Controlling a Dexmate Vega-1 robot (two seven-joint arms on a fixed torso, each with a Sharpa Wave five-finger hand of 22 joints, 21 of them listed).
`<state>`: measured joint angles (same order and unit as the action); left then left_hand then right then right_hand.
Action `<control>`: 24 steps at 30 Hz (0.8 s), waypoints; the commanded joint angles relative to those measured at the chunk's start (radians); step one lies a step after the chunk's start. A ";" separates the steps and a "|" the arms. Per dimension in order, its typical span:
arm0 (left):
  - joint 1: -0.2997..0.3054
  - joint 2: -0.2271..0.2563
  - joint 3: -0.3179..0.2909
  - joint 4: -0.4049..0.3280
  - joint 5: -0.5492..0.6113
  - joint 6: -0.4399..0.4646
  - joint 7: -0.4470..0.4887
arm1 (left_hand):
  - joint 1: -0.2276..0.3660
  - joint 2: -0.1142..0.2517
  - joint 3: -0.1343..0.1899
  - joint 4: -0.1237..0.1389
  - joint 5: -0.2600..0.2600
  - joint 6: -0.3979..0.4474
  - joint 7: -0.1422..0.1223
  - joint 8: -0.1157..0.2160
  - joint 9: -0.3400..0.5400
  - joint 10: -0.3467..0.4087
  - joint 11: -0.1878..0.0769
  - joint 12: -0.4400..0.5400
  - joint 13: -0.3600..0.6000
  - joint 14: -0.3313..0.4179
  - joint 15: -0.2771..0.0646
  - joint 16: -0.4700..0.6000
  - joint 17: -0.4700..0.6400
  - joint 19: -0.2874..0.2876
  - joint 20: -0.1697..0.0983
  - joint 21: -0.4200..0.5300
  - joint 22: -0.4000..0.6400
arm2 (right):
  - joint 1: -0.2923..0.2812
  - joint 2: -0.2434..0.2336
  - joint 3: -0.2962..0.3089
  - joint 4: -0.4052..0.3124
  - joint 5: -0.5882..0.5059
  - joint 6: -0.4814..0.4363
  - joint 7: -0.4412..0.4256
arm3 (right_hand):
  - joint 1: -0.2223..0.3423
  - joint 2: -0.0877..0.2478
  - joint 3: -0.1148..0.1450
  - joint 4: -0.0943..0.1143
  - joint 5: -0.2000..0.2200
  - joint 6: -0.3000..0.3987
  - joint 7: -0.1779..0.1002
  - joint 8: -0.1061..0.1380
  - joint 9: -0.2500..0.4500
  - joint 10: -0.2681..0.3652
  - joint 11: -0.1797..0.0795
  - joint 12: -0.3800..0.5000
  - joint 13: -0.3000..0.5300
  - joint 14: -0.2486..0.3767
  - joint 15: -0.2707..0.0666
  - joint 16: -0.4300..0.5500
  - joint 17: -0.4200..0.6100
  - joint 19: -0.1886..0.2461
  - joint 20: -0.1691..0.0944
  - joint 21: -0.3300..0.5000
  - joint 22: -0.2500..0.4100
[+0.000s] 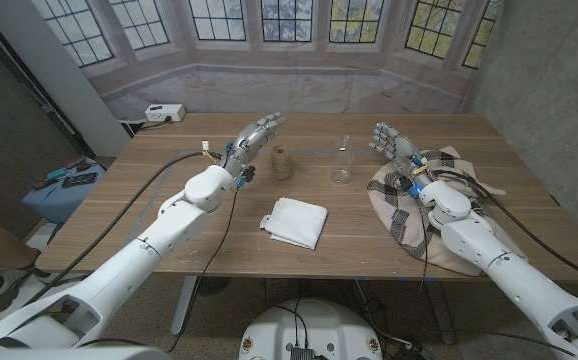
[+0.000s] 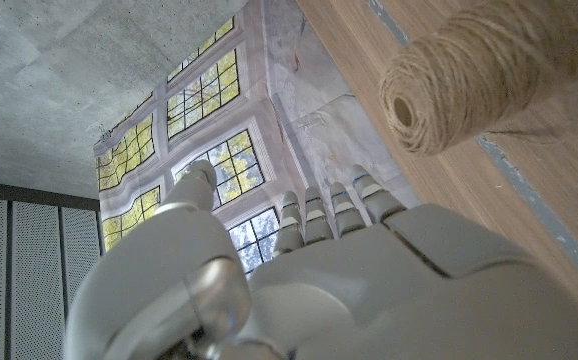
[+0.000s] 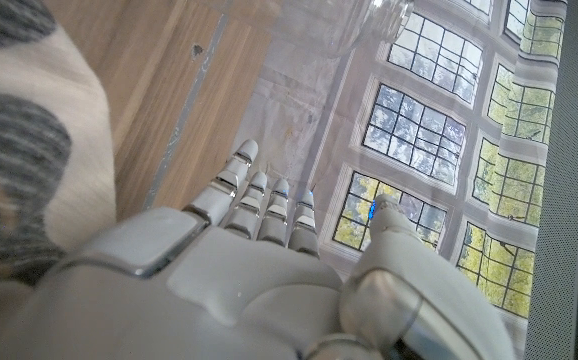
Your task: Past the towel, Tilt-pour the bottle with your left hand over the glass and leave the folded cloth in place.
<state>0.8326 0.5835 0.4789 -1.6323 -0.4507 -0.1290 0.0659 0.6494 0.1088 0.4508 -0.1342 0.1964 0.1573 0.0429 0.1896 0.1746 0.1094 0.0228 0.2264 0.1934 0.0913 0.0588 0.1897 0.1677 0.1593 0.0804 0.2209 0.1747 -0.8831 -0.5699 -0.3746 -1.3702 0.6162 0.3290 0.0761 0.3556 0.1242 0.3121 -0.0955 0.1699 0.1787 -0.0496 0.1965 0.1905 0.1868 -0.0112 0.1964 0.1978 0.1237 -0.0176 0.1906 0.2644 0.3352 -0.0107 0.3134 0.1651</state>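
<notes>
1. Nearest me on the wooden desk (image 1: 169, 215) lies the folded white cloth (image 1: 296, 220), roughly in the middle between my two arms
2. To the right, a plaid towel (image 1: 409, 205) is spread over the desk's right side, and my right arm lies across it
3. My right robot hand (image 1: 390, 140) is at the towel's far edge, fingers apart and reaching away from me, gripping nothing; the right wrist view shows the same spread fingers (image 3: 259, 200)
4. The clear glass bottle (image 1: 342, 160) stands upright past the cloth, just left of the right robot hand and apart from it
5. A spool of twine (image 1: 284, 162) stands left of the bottle; the left wrist view shows it close by (image 2: 469, 70)
6. My left robot hand (image 1: 259, 135) is just beside the twine, fingers extended and empty
7. On the desk's far left corner I see a white power strip (image 1: 164, 113)
8. Behind everything runs a backdrop printed with leaded bay windows (image 1: 289, 20), with grey walls at both sides
</notes>
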 commanded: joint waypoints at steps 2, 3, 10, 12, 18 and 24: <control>-0.015 -0.017 0.031 -0.020 0.032 0.013 -0.008 | 0.016 -0.001 0.001 -0.011 0.004 0.010 0.000 0.000 0.005 0.009 0.000 -0.002 0.002 0.006 0.000 -0.005 0.003 0.011 -0.004 -0.006 0.005 | -0.026 -0.028 0.015 -0.032 0.007 0.000 0.005 | 0.012 0.000 0.004 -0.008 0.006 0.003 0.002 0.000 0.003 -0.003 0.000 0.001 0.003 -0.002 0.003 0.006 -0.002 0.005 0.005 -0.005 0.005; -0.015 -0.018 0.032 -0.022 0.032 0.013 -0.009 | 0.017 -0.001 0.001 -0.012 0.004 0.011 0.000 0.001 0.005 0.010 -0.001 -0.002 0.002 0.007 -0.001 -0.005 0.003 0.012 -0.006 -0.006 0.005 | -0.027 -0.029 0.015 -0.034 0.007 0.000 0.005 | 0.012 0.000 0.004 -0.008 0.006 0.003 0.003 0.000 0.003 -0.004 -0.001 0.000 0.003 -0.001 0.002 0.006 -0.002 0.006 0.005 -0.005 0.005; -0.012 -0.021 0.039 -0.033 0.041 0.014 -0.007 | 0.022 0.000 0.000 -0.016 0.004 0.011 0.003 0.000 0.005 0.010 0.002 -0.004 0.002 0.009 0.001 -0.005 0.004 0.014 -0.004 -0.007 0.005 | -0.027 -0.032 0.016 -0.035 0.009 0.002 0.014 | 0.013 0.001 0.004 -0.010 0.006 0.003 0.004 0.000 0.003 -0.004 -0.001 0.000 0.003 -0.001 0.002 0.007 -0.005 0.007 0.006 -0.007 0.005; -0.011 -0.021 0.040 -0.037 0.043 0.018 -0.004 | 0.023 0.000 0.000 -0.017 0.004 0.011 0.003 -0.001 0.005 0.010 0.001 -0.004 0.002 0.008 0.001 -0.006 0.004 0.014 -0.005 -0.008 0.005 | -0.026 -0.033 0.015 -0.034 0.010 0.002 0.018 | 0.014 0.002 0.004 -0.010 0.006 0.003 0.004 0.000 0.003 -0.004 -0.001 0.001 0.003 -0.001 0.002 0.008 -0.005 0.008 0.006 -0.008 0.005; -0.018 -0.036 0.050 -0.031 0.047 0.019 -0.004 | 0.026 0.000 -0.002 -0.020 0.004 0.012 0.003 -0.001 0.005 0.010 -0.003 -0.005 0.002 0.010 0.000 -0.006 0.004 0.015 -0.005 -0.009 0.005 | -0.018 -0.034 0.014 -0.028 0.011 0.005 0.030 | 0.014 0.003 0.004 -0.012 0.006 0.004 0.005 0.000 0.003 -0.004 -0.001 0.001 0.003 -0.001 0.002 0.008 -0.007 0.008 0.006 -0.010 0.005; -0.042 -0.063 0.071 -0.005 0.068 0.001 -0.009 | 0.029 0.000 -0.003 -0.021 0.005 0.012 0.003 -0.001 0.006 0.011 -0.002 -0.006 0.002 0.010 0.000 -0.006 0.004 0.015 -0.005 -0.009 0.005 | -0.009 -0.034 0.013 -0.021 0.013 0.005 0.043 | 0.016 0.004 0.005 -0.014 0.006 0.004 0.004 0.000 0.002 -0.004 -0.001 0.001 0.003 -0.001 0.002 0.009 -0.010 0.010 0.010 -0.012 0.005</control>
<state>0.8139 0.5512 0.5251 -1.6608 -0.4081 -0.1138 0.0599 0.6649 0.1092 0.4441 -0.1492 0.1964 0.1572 0.0428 0.1896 0.1744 0.1129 0.0196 0.2218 0.1932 0.0912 0.0588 0.1850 0.1700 0.1644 0.0750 0.2129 0.1746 -0.9055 -0.6008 -0.3609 -1.4001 0.6257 0.3317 0.0996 0.3608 0.1294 0.3117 -0.1036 0.1693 0.1786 -0.0498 0.1965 0.1907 0.1868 -0.0112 0.1964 0.1978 0.1237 -0.0176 0.1928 0.2553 0.3424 -0.0035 0.3049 0.1650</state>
